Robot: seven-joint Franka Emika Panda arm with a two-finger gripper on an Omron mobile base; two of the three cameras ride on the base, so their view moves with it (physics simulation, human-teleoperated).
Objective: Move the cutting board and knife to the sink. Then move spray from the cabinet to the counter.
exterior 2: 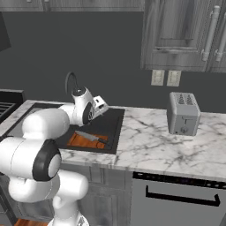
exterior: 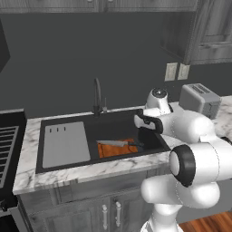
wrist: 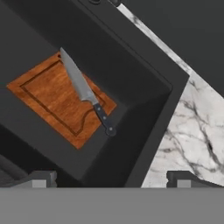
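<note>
1. Dark grey wall runs behind a white marble counter [exterior 2: 150, 141] with grey veins, and grey wood-grain wall cabinets [exterior 2: 185, 35] hang above it at the right.
2. Set into the counter is the dark sink [exterior: 149, 136], with a light grey inner panel [exterior: 65, 144] on its left side and a thin curved faucet [exterior: 97, 95] at its far edge.
3. On the sink floor, in the near right part of the basin, lies the cutting board [wrist: 52, 98], flat and orange-brown with a darker rim.
4. Resting on the board is the knife [wrist: 83, 89], its grey blade crossing the board and its black handle reaching past the board's edge toward the sink's right wall.
5. Above the right part of the sink hangs the gripper [wrist: 111, 177], looking down on board and knife; its two dark fingertips [wrist: 41, 177] stand spread far apart with nothing between them.
6. Right of the sink, a silver toaster [exterior 2: 183, 112] stands on the counter below two wall outlets [exterior 2: 165, 77].
7. At the far left, a black grated stove [exterior: 7, 149] adjoins the counter.
</note>
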